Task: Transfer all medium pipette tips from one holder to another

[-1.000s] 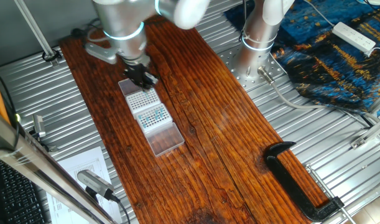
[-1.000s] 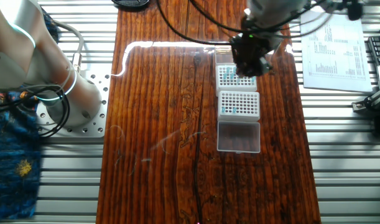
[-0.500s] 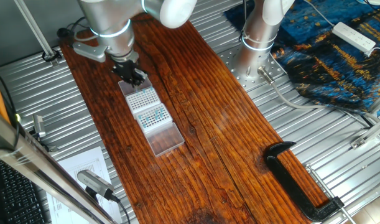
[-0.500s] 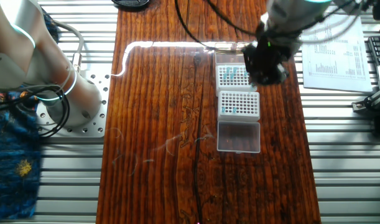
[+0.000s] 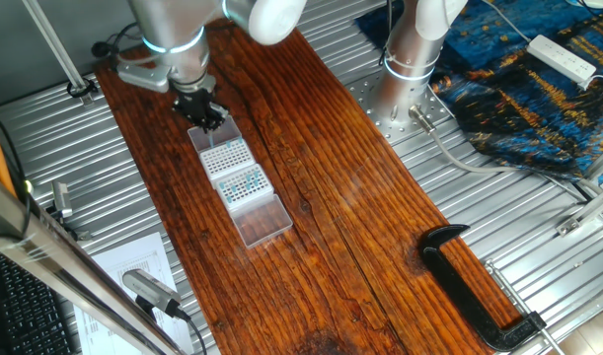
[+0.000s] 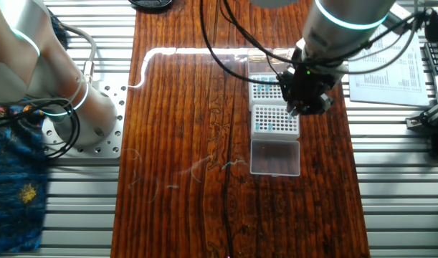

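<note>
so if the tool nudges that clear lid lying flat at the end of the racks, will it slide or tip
The clear lid looks thin, hollow and see-through, so it is probably light and would likely slide on the wooden board rather than tip, since it lies low and flat. It sits against the rack of medium pipette tips, so a push that way would probably shove the rack too.

A reddish-brown counter [image 5: 321, 197] with dark streaked grain sits on ribbed silver metal, where a black pincer [image 5: 200, 110] on a grey arm ringed with a glowing teal band hangs over two clear racks, one [image 5: 225, 155] showing a white grid of holes, the other [image 5: 245, 183] speckled with teal-blue medium pipette tips [image 5: 244, 181]. A clear lid [image 5: 263, 221] lies beside them, tinted brown by the wood beneath. At the right are a black clamp [image 5: 479, 296], a deep blue cloth [image 5: 518, 89] swirled with yellow, and a white power strip [image 5: 563, 57].
</note>
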`<state>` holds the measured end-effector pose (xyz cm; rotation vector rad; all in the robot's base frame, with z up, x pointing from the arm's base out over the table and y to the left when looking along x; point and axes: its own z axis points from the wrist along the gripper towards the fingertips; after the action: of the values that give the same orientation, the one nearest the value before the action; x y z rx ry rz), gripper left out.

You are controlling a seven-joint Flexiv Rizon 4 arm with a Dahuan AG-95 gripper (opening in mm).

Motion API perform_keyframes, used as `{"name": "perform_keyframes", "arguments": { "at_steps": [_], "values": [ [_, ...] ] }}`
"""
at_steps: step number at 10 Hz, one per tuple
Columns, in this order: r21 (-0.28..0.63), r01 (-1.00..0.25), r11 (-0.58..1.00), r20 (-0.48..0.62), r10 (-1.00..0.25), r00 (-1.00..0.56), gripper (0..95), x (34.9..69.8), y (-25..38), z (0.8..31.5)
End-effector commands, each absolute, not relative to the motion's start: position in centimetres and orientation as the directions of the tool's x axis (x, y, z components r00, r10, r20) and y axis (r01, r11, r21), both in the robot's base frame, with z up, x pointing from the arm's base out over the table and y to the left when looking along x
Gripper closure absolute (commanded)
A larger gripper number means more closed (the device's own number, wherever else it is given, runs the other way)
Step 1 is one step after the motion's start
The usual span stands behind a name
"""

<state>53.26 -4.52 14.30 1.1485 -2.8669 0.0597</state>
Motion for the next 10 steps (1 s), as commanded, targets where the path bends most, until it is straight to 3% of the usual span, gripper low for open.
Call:
{"name": "perform_keyframes", "arguments": {
  "at_steps": [1, 10],
  "values": [
    [-0.024, -0.693, 0.72, 0.06, -0.691, -0.72, 95.0, 52.99, -4.58, 14.09],
    [-0.021, -0.703, 0.711, 0.056, -0.701, -0.711, 95.0, 52.96, -4.72, 13.19]
  ]
}}
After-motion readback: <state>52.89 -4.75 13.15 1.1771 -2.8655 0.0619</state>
